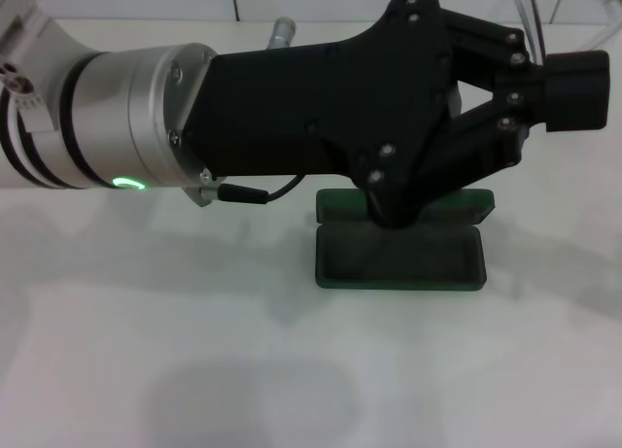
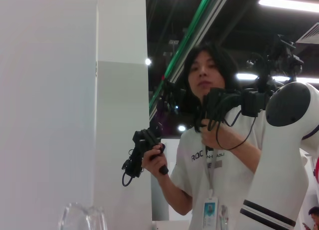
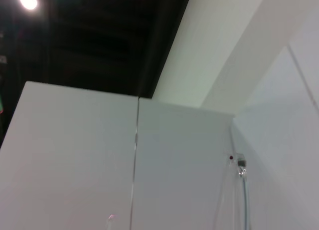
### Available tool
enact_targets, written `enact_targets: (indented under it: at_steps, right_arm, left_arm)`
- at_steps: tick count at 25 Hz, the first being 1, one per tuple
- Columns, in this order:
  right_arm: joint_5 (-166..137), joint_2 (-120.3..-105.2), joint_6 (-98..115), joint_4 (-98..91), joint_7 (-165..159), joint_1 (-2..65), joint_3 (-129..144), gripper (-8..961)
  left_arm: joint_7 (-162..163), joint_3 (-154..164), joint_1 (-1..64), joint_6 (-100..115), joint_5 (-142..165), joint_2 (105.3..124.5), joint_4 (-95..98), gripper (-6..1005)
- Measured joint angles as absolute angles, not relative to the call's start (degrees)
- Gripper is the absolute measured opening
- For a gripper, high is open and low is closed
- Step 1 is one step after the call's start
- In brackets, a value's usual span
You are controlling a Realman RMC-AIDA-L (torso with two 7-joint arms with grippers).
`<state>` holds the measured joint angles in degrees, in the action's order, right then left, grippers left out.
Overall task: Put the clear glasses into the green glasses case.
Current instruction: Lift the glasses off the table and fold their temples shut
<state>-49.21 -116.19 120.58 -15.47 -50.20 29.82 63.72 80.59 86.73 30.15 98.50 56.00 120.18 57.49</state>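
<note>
The green glasses case [image 1: 428,263] lies open on the white table, its dark inside facing up and its lid flat behind. My left arm reaches across the head view well above it. My left gripper [image 1: 575,90] is at the right, raised above and to the right of the case, with its fingers together. Thin see-through parts of the clear glasses [image 1: 525,16] show just behind the fingers. A clear lens edge of the glasses [image 2: 82,217] also shows in the left wrist view, and a thin clear arm with a hinge [image 3: 241,162] in the right wrist view. My right gripper is out of view.
The white table [image 1: 194,351] stretches in front of and to the left of the case. A small metal cylinder [image 1: 283,30] stands at the back behind my left arm. A person [image 2: 214,155] holding controllers stands beyond the table, and white panels rise behind it.
</note>
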Motion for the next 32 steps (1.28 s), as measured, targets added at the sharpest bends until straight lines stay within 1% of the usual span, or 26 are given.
enact_targets:
  at_steps: [26, 32]
  right_arm:
    - [-49.29, -116.10, 116.46, -16.65, -47.13, 32.44, 77.19, 51]
    - [-48.88, -116.17, 115.49, -16.97, -46.44, 32.10, 77.60, 51]
  left_arm:
    - [79.57, 86.74, 30.29, 96.91, 56.07, 120.06, 54.76, 56]
    - [79.08, 86.74, 30.53, 96.92, 56.05, 120.11, 53.79, 56]
